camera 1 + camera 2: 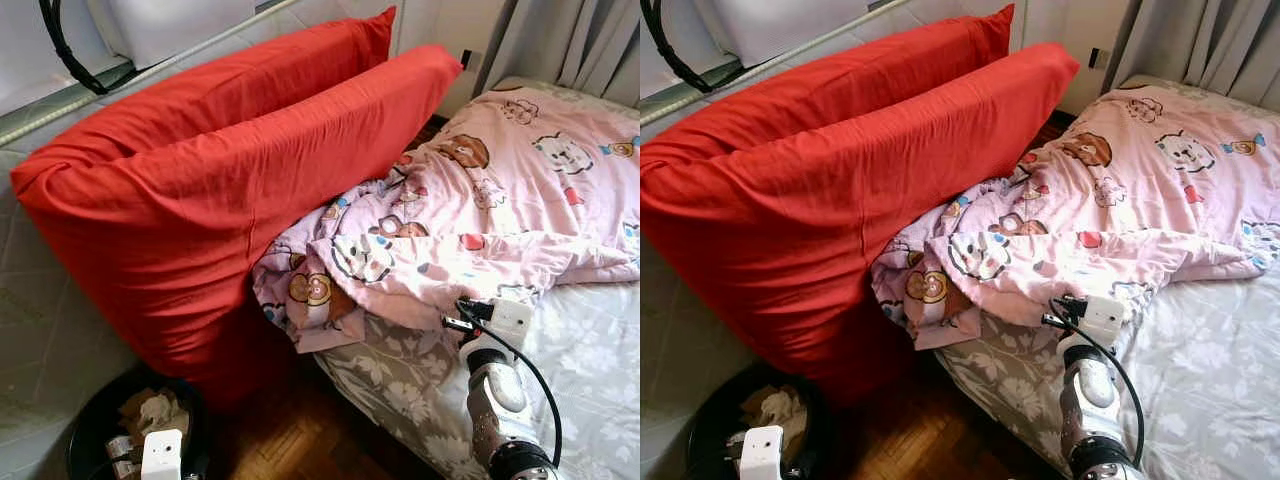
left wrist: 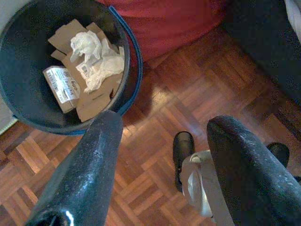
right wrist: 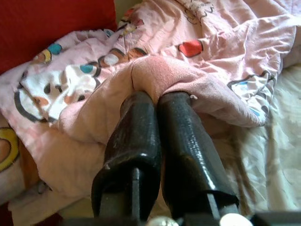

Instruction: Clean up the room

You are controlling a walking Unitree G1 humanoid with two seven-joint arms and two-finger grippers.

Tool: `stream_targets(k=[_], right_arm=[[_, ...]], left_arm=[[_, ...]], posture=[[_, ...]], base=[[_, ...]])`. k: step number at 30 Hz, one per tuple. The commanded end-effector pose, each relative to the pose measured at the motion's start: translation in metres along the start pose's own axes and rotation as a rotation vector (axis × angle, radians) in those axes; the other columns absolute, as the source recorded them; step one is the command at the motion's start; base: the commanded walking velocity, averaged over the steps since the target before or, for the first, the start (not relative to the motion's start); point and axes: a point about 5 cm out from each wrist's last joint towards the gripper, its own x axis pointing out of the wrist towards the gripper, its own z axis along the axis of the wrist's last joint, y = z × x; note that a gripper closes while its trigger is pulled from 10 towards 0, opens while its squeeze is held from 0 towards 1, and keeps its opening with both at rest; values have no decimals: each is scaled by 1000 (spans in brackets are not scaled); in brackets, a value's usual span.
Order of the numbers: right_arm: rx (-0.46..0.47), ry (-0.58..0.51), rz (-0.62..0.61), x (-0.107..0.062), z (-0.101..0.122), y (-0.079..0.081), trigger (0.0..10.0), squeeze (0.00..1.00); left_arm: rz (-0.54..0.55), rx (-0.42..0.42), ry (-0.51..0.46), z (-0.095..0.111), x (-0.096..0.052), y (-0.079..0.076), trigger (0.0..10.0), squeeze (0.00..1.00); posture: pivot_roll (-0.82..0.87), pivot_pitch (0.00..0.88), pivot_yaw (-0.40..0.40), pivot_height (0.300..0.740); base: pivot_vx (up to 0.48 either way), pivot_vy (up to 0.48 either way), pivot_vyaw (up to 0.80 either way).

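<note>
A pink cartoon-print quilt (image 1: 480,200) lies crumpled on the bed, its corner hanging over the near edge. My right gripper (image 3: 157,101) is at that folded edge, and its fingers (image 3: 183,136) are shut with pink fabric pinched at the tips. The right arm (image 1: 495,400) reaches up from the lower right over the grey floral sheet (image 1: 590,360). One big folded red mattress leans against the bed's left side. My left gripper (image 2: 167,122) hangs open above the wooden floor beside a black bin (image 2: 19,94), with nothing between its fingers.
The black bin (image 1: 90,430) holds cardboard scraps and crumpled paper (image 2: 94,56). It stands on parquet floor (image 1: 290,430) between the red mattress and an upright quilted mattress at the left. Grey curtains (image 1: 570,40) hang behind the bed. A black shoe (image 2: 182,148) is on the floor below the left gripper.
</note>
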Motion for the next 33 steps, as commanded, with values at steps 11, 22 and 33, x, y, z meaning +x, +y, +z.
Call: stream_targets(k=[11,22,33], right_arm=[[-7,-32,4,0,3,1,10000,0],[-24,-102,-62,3,19,-13,10000,0],[-25,-264,-159,9,56,-28,10000,0]], left_arm=[[-9,25,31,-9,-4,1,10000,0],[-5,26,34,-9,-3,1,10000,0],[-5,27,37,-8,-2,1,10000,0]], posture=[[13,136,26,740],[16,145,22,740],[12,154,23,740]], base=[[-284,0,0],[-290,0,0],[-291,0,0]])
